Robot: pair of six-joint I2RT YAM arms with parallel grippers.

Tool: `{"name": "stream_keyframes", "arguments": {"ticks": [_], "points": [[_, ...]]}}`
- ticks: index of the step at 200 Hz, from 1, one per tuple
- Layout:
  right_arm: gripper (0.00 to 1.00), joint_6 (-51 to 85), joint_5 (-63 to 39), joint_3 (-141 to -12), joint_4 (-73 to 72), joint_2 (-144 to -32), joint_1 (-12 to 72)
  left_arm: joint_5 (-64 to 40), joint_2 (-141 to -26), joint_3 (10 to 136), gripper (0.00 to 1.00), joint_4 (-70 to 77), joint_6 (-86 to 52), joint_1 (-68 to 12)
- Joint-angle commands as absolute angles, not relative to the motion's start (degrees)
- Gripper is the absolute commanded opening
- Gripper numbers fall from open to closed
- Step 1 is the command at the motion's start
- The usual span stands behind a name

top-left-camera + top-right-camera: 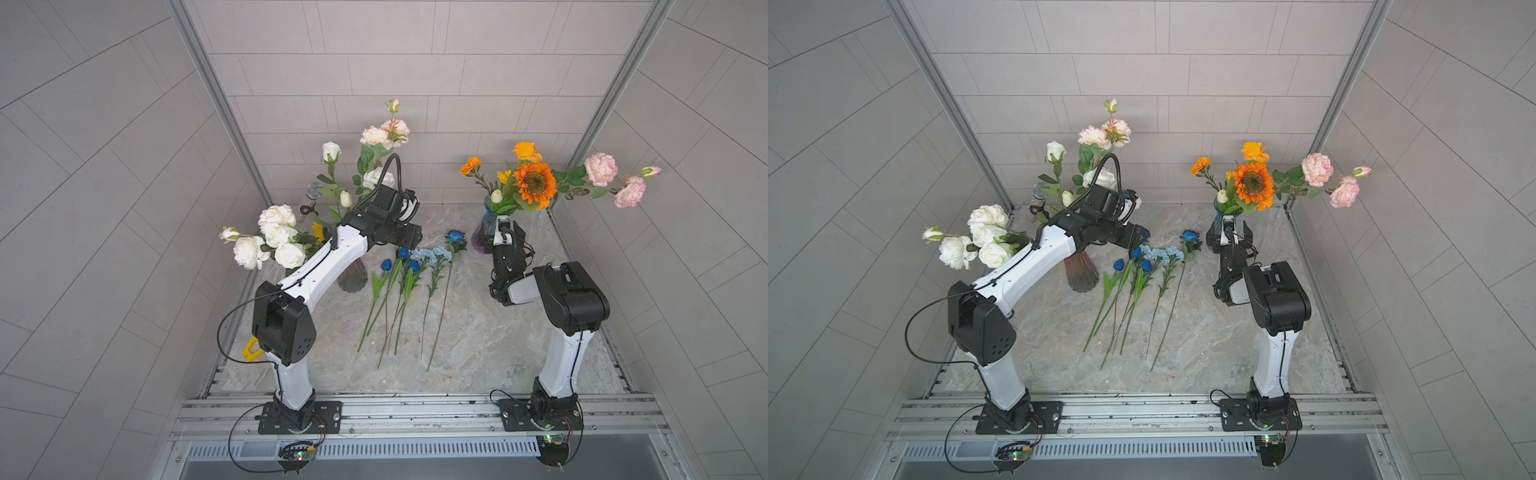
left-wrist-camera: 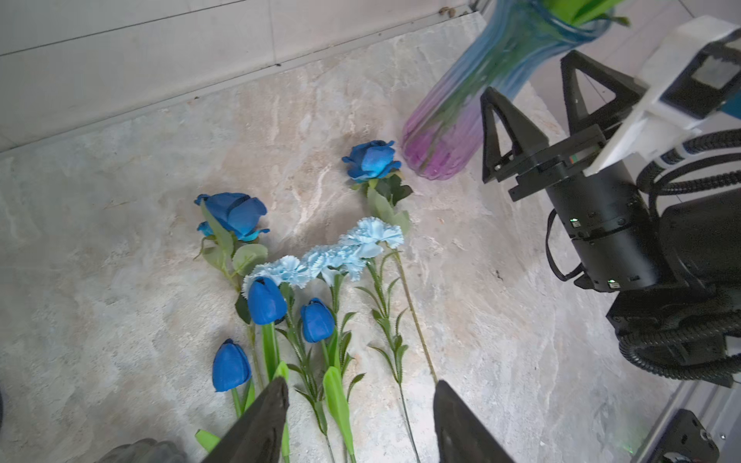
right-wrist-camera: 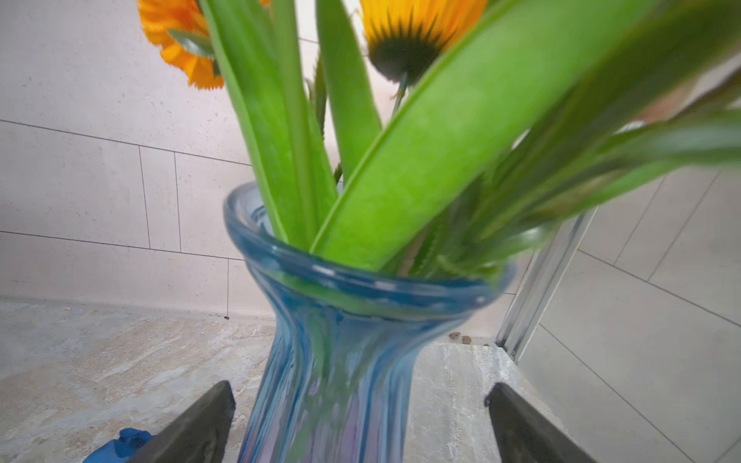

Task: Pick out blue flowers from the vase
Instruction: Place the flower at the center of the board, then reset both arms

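Observation:
Several blue flowers lie side by side on the marble table (image 1: 478,332) between two vases: dark blue roses (image 2: 373,158), tulip buds (image 2: 266,300) and light blue carnations (image 2: 371,236), also visible in both top views (image 1: 424,254) (image 1: 1158,253). My left gripper (image 2: 361,387) hangs open just above their stems, holding nothing. My right gripper (image 3: 361,387) is open, its fingers (image 2: 491,120) either side of the blue-to-purple glass vase (image 3: 320,320) with gaps on both sides. That vase (image 1: 484,212) holds orange, yellow and pink blooms.
A dark ribbed vase (image 1: 352,278) at the left holds white roses and pink blooms, under my left arm. A yellow handle (image 1: 250,347) sits at the table's left edge. Grey walls close in left, right and back. A metal rail (image 1: 415,411) runs along the front.

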State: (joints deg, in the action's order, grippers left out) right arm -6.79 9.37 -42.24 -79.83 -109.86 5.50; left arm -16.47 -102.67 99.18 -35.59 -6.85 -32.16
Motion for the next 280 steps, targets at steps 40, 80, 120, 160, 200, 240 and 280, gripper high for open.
{"name": "stream_keyframes", "arguments": {"ticks": [40,80,120,160,200,240,280], "points": [[0.99,-8.1,16.1,-27.6,-71.5,-91.8,5.7,-13.3,-89.3,91.4,0.67,-26.7,-4.4,-35.2],[0.99,0.3,24.2,-26.4,-47.1,-77.0,3.3,-6.5,-74.8,79.7,0.82,-23.7,-5.1,-35.5],[0.99,7.4,25.5,-24.8,-39.6,-74.2,0.3,9.4,-57.3,67.8,0.95,-25.0,-5.9,-35.4],[0.99,7.2,25.1,-27.4,-34.6,-74.5,0.0,29.8,-35.8,52.0,0.98,-24.7,-7.4,-35.4],[0.99,9.0,23.0,-22.4,-33.1,-69.6,0.1,44.6,-28.2,45.8,1.0,-24.3,-9.7,-35.3],[1.0,8.0,19.6,-19.2,-47.3,-78.7,2.4,50.6,-29.2,40.7,1.0,-21.2,-10.8,-35.4],[0.99,3.4,25.7,-17.4,-58.9,-85.6,6.6,58.4,-28.7,22.8,1.0,5.3,-5.2,-33.5]]}}
